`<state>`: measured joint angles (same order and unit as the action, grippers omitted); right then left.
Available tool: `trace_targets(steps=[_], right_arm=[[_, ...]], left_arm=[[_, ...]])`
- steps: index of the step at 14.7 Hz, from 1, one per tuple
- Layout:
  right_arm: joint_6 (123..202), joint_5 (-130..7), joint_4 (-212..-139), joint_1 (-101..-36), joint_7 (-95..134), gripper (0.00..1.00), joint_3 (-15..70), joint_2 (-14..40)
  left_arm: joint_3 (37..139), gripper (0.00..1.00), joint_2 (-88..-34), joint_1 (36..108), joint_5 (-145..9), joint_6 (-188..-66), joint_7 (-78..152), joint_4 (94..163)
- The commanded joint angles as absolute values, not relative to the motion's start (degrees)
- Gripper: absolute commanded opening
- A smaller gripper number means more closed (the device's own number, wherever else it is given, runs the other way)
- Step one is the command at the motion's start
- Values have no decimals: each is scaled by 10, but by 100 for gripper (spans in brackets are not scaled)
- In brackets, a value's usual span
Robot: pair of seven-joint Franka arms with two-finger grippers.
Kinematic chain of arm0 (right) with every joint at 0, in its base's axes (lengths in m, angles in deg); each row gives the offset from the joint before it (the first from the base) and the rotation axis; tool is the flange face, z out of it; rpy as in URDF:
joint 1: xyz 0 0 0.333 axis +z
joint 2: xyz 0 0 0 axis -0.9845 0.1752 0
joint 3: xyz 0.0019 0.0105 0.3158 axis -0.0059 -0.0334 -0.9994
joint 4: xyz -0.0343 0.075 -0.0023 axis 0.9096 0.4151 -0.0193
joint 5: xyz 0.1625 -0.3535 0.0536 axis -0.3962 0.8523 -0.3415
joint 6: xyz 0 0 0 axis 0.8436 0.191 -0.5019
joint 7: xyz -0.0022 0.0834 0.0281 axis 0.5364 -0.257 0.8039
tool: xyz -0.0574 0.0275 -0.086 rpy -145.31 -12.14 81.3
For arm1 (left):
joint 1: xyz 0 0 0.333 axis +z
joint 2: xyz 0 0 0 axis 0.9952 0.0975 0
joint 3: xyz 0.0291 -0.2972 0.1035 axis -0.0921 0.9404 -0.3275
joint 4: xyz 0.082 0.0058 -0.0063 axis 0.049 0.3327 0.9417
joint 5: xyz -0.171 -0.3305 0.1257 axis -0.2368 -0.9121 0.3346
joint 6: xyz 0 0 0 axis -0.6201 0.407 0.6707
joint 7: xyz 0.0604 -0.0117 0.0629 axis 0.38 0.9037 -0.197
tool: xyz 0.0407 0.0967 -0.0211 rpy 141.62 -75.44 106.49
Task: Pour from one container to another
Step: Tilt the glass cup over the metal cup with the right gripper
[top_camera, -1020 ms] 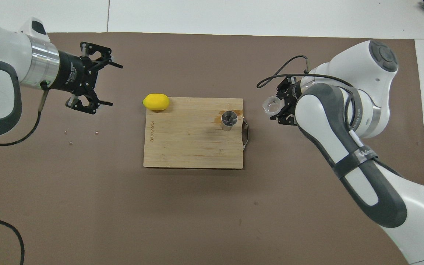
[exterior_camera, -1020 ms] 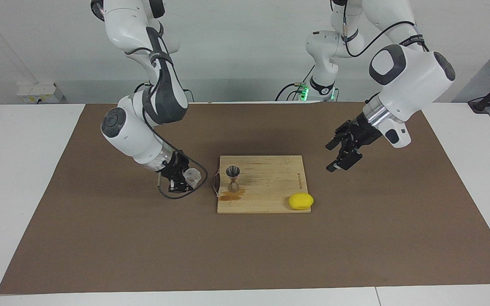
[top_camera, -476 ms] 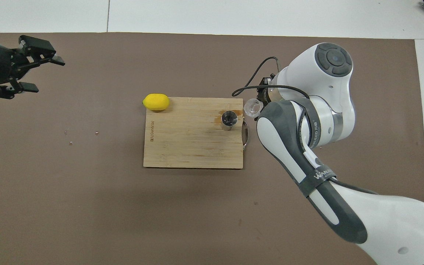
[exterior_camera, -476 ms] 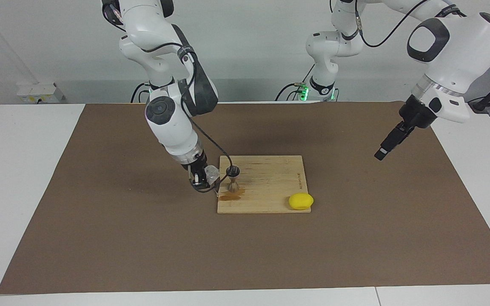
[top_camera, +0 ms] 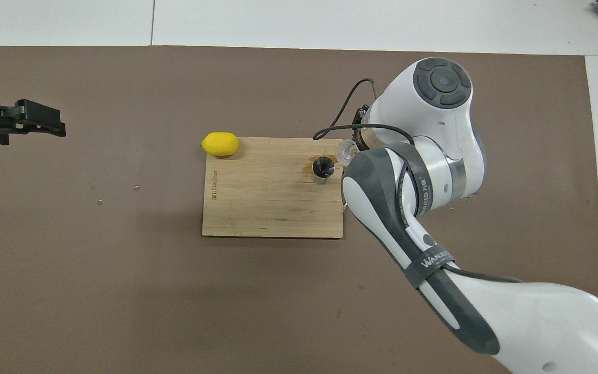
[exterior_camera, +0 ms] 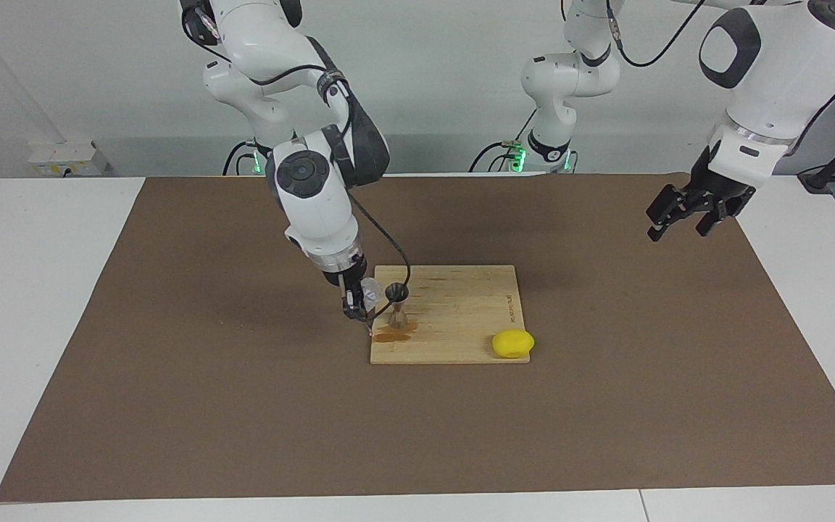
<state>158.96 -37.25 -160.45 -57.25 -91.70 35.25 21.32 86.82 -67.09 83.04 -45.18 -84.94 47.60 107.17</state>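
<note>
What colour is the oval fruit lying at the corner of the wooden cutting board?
Bright yellow: it is a lemon, shown best in the facing view.

R gripper [exterior_camera: 354,304] clamps the glass cup [exterior_camera: 370,292], tipped right beside the steel jigger [exterior_camera: 397,305] on the wooden cutting board [exterior_camera: 461,304]. Brown spill at jigger's base, lemon [exterior_camera: 512,343] on board corner. L gripper [exterior_camera: 678,212] moves over brown mat [exterior_camera: 171,406], fingers apart.

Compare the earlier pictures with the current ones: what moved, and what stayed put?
The right gripper carried the glass cup from over the mat to beside the jigger, keeping its hold. The left gripper drew back toward its own end of the table. The jigger, cutting board and lemon stayed put.
</note>
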Motion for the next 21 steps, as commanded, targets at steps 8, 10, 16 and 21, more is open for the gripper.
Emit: trace_targets(steps=[8,10,16,21], right_arm=[[1563,-300,-1575,-552,-936,14,351,226],[1558,-282,-1574,-540,-935,14,351,228],[1552,-251,-1571,-528,-935,14,351,232],[1543,-222,-1571,-519,-935,14,351,231]], left_arm=[[883,100,-736,827,-440,-756,529,1101],[878,100,-738,828,-440,-738,535,1094],[879,100,-744,832,-440,-751,529,1104],[884,100,-748,841,-440,-746,535,1115]])
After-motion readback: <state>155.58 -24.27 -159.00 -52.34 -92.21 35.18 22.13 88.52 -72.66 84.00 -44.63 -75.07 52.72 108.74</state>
